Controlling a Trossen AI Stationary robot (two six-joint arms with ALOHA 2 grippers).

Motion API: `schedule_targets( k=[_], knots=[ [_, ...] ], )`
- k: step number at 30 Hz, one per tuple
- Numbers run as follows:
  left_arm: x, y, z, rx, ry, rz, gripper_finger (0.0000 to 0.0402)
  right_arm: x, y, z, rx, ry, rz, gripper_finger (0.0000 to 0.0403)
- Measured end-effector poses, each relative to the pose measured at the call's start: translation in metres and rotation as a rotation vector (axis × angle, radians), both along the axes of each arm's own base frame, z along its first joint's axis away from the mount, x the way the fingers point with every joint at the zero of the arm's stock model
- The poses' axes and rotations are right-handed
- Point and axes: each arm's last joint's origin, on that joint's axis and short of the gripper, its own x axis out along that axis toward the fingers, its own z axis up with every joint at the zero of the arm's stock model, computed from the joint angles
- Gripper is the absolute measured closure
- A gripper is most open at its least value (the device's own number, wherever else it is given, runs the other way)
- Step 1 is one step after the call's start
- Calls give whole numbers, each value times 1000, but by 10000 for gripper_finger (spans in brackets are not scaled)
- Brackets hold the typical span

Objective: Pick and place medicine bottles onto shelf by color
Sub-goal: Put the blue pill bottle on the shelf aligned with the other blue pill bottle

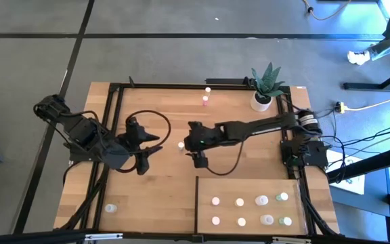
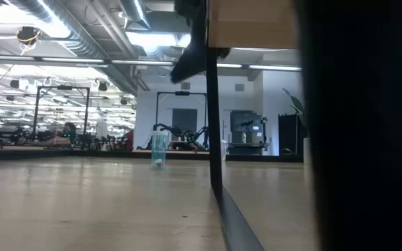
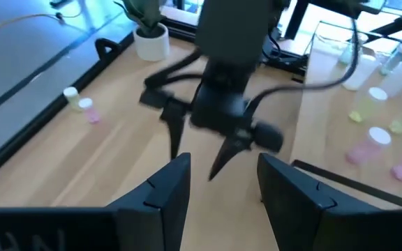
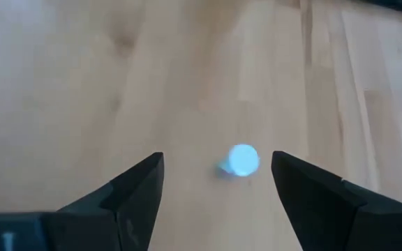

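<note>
Plant [image 1: 266, 81] (potted) stands beside two bottles [image 1: 206, 95].

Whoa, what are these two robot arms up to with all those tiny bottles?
They are sorting medicine bottles onto the shelf, where eight already stand. The right gripper hangs open over a small bottle standing mid-table, which shows between its fingers but is not gripped. The left gripper, partly open and empty, waits facing it. Two more bottles stand near the potted plant, one bottle near the front-left corner.
</note>
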Motion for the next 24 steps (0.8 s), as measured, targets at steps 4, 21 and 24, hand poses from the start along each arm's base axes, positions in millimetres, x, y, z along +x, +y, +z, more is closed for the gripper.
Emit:
schedule_targets(
  k=[4, 21, 24],
  knots=[
    [0, 1, 1, 20, -19, 35, 242, 13, -9, -15, -33, -31, 12, 134],
    [6, 12, 1, 25, -25, 101, 242, 29, -52, -49, 50, -8, 32, 134],
    [6, 14, 1, 26, -24, 110, 242, 29, -55, -49, 31, -9, 54, 134]
  ],
)
